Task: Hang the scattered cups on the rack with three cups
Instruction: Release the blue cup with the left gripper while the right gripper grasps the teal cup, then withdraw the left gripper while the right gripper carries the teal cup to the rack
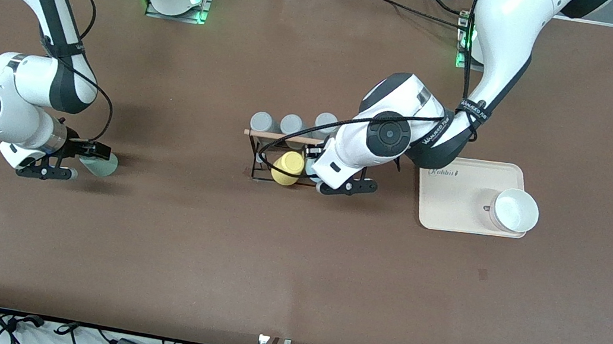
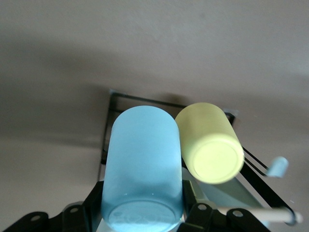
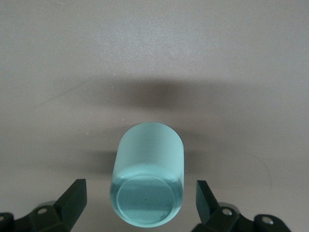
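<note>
The rack [image 1: 281,137] is a black wire stand with a wooden rod, at mid-table. It bears three grey cups [image 1: 291,124] and a yellow cup [image 1: 288,168]. My left gripper [image 1: 313,172] is at the rack beside the yellow cup and is shut on the light blue cup [image 2: 142,169]. In the left wrist view, the blue cup is next to the yellow cup [image 2: 210,145] over the rack frame [image 2: 108,125]. The mint-green cup [image 1: 102,165] stands upside down on the table toward the right arm's end. My right gripper [image 1: 85,162] is open around it, its fingers [image 3: 72,198] clear of the cup [image 3: 148,179].
A cream tray [image 1: 451,207] lies on the table toward the left arm's end of the rack, with a white mug [image 1: 514,211] on it. The rack's wooden rod [image 2: 260,212] and a grey cup [image 2: 278,166] show in the left wrist view.
</note>
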Available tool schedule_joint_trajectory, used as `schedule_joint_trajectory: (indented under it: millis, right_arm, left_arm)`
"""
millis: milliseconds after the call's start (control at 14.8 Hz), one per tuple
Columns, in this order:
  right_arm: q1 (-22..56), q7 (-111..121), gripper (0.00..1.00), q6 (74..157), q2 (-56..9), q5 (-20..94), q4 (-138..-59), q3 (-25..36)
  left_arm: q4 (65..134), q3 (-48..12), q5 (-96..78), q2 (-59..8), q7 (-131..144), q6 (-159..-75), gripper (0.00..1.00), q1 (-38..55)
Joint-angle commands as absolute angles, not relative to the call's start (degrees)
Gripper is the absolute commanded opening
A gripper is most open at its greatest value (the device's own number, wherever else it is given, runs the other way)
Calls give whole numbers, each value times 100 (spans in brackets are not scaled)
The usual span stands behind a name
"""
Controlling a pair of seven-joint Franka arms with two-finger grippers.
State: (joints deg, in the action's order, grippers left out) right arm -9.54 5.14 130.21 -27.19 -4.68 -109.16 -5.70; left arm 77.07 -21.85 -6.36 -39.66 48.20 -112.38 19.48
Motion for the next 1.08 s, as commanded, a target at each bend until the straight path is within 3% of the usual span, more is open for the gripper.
schedule_joint_trajectory:
  millis: [0,203,407,475,542,610,678,1017]
  right_arm:
    - [-1046,624,83,13122,-2654,-519,-11030,-624]
    - [-1028,624,51,13105,-2654,-519,-11030,-624]
    - [-958,598,40,13043,-2602,-510,-10934,-650]
    - [-941,598,36,12973,-2567,-510,-10829,-676]
    - [-845,563,34,12738,-2532,-501,-10654,-677]
    - [-713,519,33,12457,-2531,-492,-10391,-677]
    - [-599,397,33,12080,-2531,-492,-10075,-677]
    - [69,-735,33,10585,-2540,-404,-8800,-677]
  left_arm:
    - [7655,-2180,-396,-4087,4825,-11294,1,1969]
    - [7655,-2180,-133,-4166,4790,-11303,1,1977]
    - [7647,-2180,-114,-4210,4860,-11303,4,1978]
    - [7612,-2188,-201,-4219,4982,-11294,21,1978]
    - [7585,-2188,-315,-4193,5166,-11250,61,1891]
    - [7541,-2188,-412,-4123,5185,-11224,84,1811]
    - [7532,-2223,-370,-3965,5186,-11206,100,1715]
    - [7506,-2206,-325,-3060,4819,-10566,100,864]
